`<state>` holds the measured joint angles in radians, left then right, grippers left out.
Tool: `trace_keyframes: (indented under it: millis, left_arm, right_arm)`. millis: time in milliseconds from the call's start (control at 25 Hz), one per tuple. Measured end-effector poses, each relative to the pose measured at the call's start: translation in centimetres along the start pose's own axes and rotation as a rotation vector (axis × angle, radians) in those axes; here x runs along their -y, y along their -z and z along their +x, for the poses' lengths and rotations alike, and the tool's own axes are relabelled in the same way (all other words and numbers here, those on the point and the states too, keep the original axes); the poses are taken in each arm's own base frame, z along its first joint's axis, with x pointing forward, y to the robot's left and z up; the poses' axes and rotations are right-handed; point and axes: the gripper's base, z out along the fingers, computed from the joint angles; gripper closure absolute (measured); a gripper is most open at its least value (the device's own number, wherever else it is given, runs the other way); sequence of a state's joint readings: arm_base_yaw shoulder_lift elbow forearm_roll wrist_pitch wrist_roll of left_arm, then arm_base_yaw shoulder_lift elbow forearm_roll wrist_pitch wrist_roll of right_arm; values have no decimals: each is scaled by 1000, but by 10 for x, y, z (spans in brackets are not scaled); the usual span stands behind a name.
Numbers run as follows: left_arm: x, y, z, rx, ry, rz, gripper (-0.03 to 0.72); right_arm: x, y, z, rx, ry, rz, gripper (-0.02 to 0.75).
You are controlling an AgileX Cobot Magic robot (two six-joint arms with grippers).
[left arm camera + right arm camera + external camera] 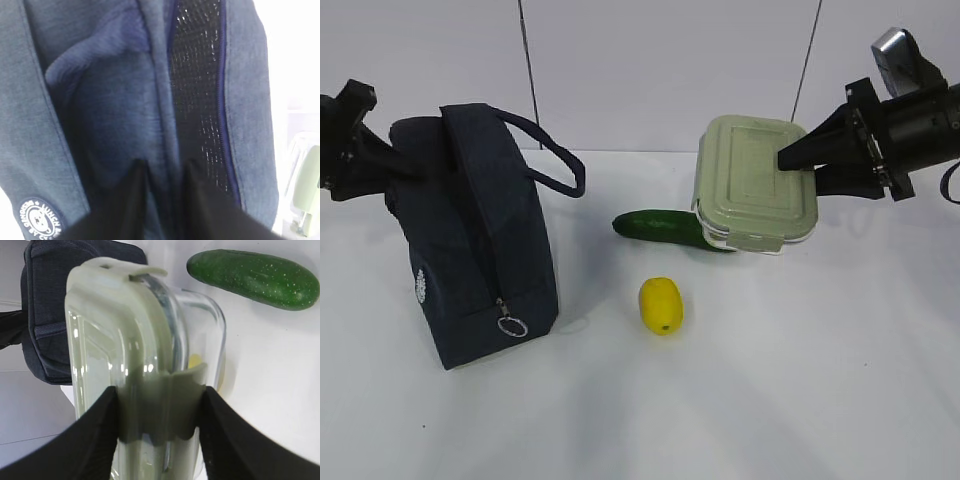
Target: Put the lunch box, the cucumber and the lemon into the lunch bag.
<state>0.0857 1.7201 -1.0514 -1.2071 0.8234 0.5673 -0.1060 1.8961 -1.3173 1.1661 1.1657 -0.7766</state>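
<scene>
The navy lunch bag stands upright on the left, its ring pull low on the near end. My left gripper is at the bag's top far edge. In the left wrist view it pinches a fold of the bag's fabric beside the dark lining. My right gripper is shut on the lunch box, held tilted on edge above the table; the jaws clamp it across its thickness. The cucumber lies behind and partly under the box. The lemon sits alone in front.
White table with a pale wall behind. One loop handle of the bag sticks out toward the cucumber. The right wrist view shows the cucumber at upper right and the bag at left behind the box.
</scene>
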Motion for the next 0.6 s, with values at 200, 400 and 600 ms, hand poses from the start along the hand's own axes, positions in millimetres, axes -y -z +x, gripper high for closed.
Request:
trace_keyframes:
  millis: [200,400,600]
  left_arm:
    - [2,0,3,-37,0,24,678]
    - [6,4,4,-54,-46,11,680]
    - [28,26,-2,-27,-147,-16,680]
  right_arm:
    - [0,0,0,0,0,0,365]
    - [-1,0,0,1,2,0,366]
    - [-11,3,0,12,25,-3,366]
